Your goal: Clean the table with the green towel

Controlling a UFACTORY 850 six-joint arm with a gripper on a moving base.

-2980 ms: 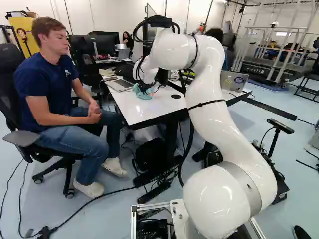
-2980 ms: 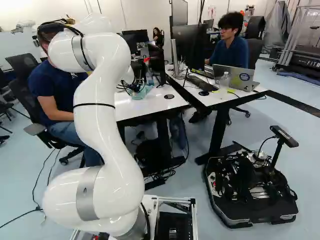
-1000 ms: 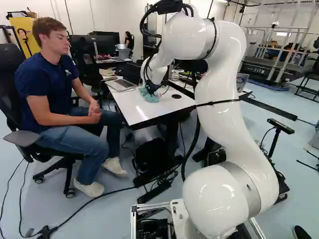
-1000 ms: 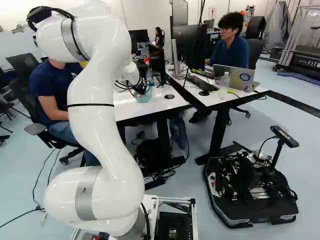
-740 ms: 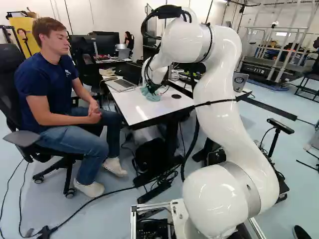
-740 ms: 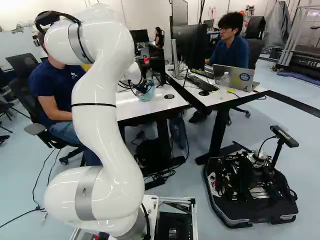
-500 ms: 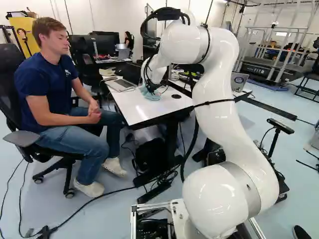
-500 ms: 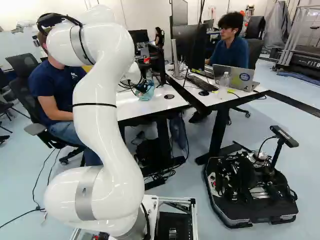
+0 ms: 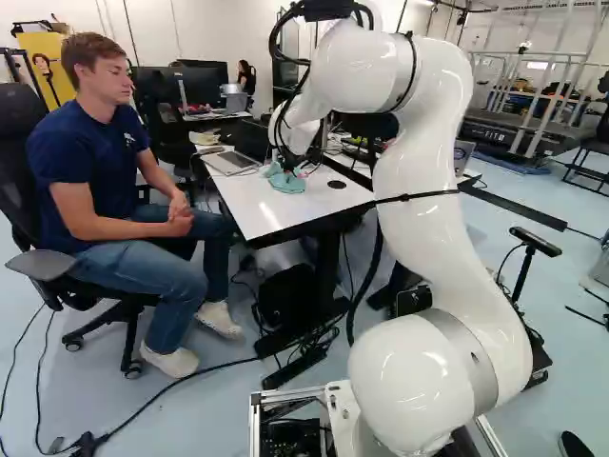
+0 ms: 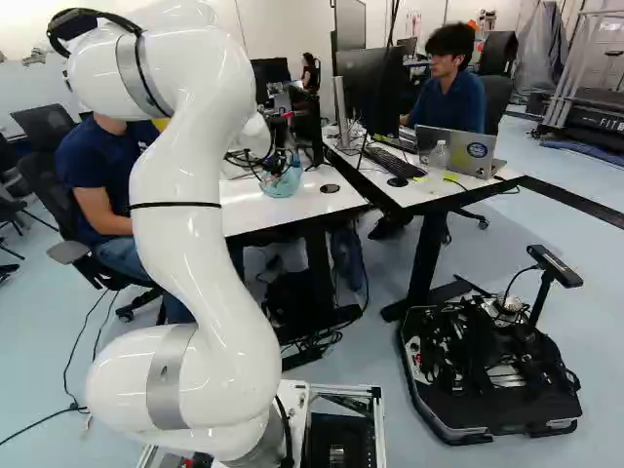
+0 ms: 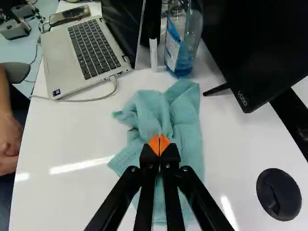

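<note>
In the left base view my gripper is low over the white table, at the green towel. Seen from the wrist, the gripper has its orange pads together and is shut on a raised fold of the towel. The rest of the cloth lies rumpled on the tabletop, around and under the fingers. The exact pinch point is hidden by the fingertips.
Beyond the towel stand a bottle of blue liquid and a white-and-black marker. An open laptop and a black monitor flank them. A person's hands rest beside the table. A round black grommet is nearby.
Since the oldest frames, the arm and gripper have shifted to the right in the left base view, and the towel has moved with them across the table. The base has stayed still.
</note>
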